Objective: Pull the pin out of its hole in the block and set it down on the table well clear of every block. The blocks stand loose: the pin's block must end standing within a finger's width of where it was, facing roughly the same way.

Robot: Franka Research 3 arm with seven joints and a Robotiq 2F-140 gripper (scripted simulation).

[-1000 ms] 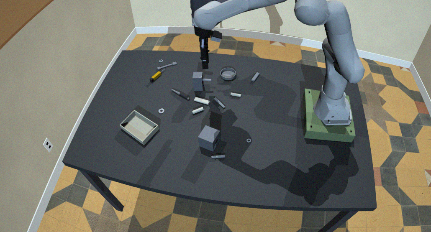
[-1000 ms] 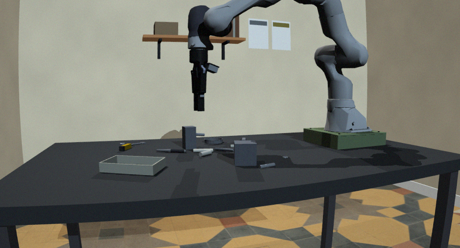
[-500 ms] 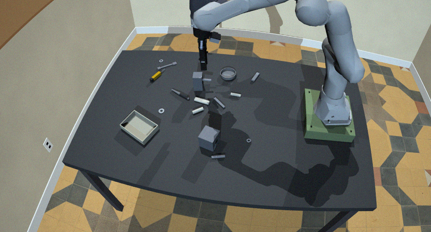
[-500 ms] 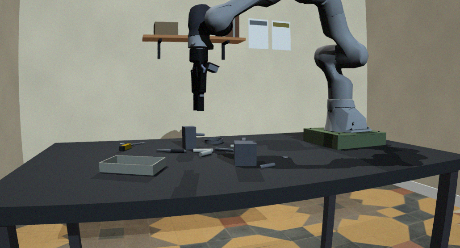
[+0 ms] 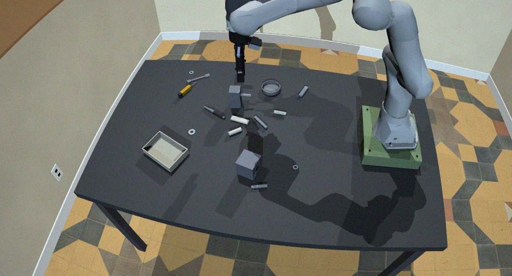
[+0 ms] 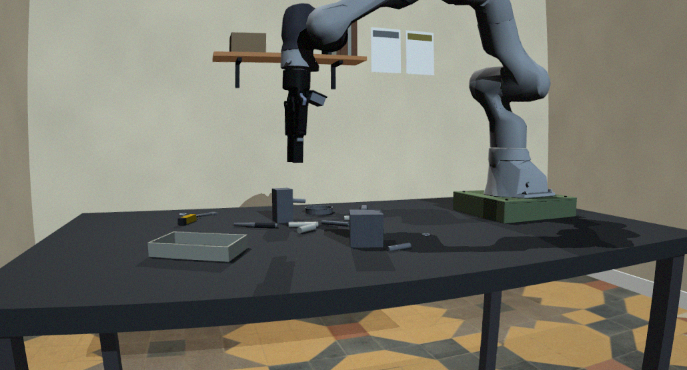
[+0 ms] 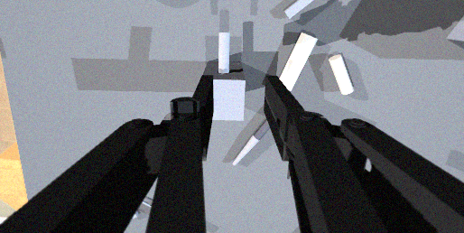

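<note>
A tall grey block (image 5: 234, 96) stands on the dark table at the back middle. A short light pin (image 5: 245, 94) sticks out sideways from its upper right face. The exterior view also shows the block (image 6: 282, 205) and the pin (image 6: 298, 200). My gripper (image 5: 239, 76) (image 6: 295, 156) hangs well above the block, pointing straight down. In the wrist view my fingers stand partly apart with nothing between them. They frame the block's top (image 7: 228, 98) far below, and the pin (image 7: 224, 52) points away from it.
A second grey cube (image 5: 247, 163) stands nearer the front with a small pin (image 5: 259, 185) beside it. Several loose pins (image 5: 239, 119), a pen (image 5: 214, 112), a round dish (image 5: 270, 87), a yellow screwdriver (image 5: 186, 89) and an open tray (image 5: 165, 150) lie around.
</note>
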